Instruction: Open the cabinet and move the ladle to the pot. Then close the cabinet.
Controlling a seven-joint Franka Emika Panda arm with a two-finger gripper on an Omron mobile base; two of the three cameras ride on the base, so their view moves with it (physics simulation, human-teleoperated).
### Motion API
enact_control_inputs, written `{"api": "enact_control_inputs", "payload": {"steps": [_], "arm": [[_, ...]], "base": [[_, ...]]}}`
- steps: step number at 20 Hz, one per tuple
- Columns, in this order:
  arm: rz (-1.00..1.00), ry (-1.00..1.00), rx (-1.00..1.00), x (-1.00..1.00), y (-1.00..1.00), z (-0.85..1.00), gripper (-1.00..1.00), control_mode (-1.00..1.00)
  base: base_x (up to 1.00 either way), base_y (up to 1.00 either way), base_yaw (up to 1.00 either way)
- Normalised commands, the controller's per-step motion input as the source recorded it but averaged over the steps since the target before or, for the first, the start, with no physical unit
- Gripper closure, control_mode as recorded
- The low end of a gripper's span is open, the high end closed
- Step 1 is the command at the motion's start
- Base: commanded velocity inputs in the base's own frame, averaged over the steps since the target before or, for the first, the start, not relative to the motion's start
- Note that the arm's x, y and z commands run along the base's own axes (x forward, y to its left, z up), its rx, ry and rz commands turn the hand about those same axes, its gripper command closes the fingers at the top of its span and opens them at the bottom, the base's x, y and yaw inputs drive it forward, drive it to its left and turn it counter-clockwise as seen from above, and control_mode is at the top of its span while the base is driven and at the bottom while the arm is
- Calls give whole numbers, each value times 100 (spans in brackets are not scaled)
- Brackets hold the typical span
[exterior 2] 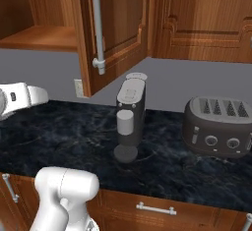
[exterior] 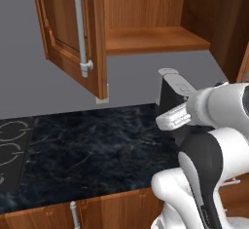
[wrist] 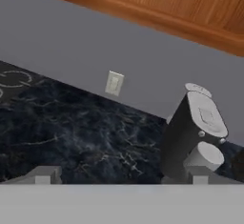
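Hand view, bottom edge: gripper (wrist: pixel 121 176) w/ its two grey finger tips set far apart, one lower left, one lower right, nothing between them; jaws spread wide, empty. Just beyond the right tip, lower right of frame: dark coffee machine (wrist: pixel 190 137) w/ grey top, standing on the black marble counter (wrist: pixel 81 127). Mid-frame on the grey wall (wrist: pixel 71 42) a pale wall outlet (wrist: pixel 114 83). Left edge: bit of stove top (wrist: pixel 12 81) rings. Top of frame: underside of the cabinet (wrist: pixel 157 4), reddish-brown wood.

Left base view: white arm lower right, its wrist reaching left at mid-right of frame, in front of the coffee machine (exterior: pixel 171 94). Counter (exterior: pixel 92 150) across the middle, stove top (exterior: pixel 10 150) at far left. Upper part: cabinet (exterior: pixel 151 38) w/ left door (exterior: pixel 68 33) swung open toward the camera, silver bar handle (exterior: pixel 81 28) on it; bare wooden shelf visible upper centre.

Right base view: arm base lower left, white link at left edge. Coffee machine (exterior 2: pixel 129 122) centre, dark toaster (exterior 2: pixel 219 127) at right, well apart on the counter (exterior 2: pixel 64 131). Upper left: cabinet (exterior 2: pixel 44 33) open, door (exterior 2: pixel 118 28) w/ handle (exterior 2: pixel 97 26) upper centre. Ladle: can't make it out in any of the views, so can't tell where it is.
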Motion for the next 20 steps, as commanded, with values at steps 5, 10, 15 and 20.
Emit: {"api": "enact_control_inputs", "payload": {"steps": [5, 10, 15, 20], "arm": [[-2, -32, 0, -78, 8, 44, -100, -100], [-5, -26, -1, -62, 64, 34, -100, -100], [-3, -16, -2, -9, 89, 0, -100, -100], [-3, -17, 0, 15, 78, 0, -100, -100]], "base": [[0, 0, 0], [0, 0, 0], [0, 0, 0], [0, 0, 0]]}}
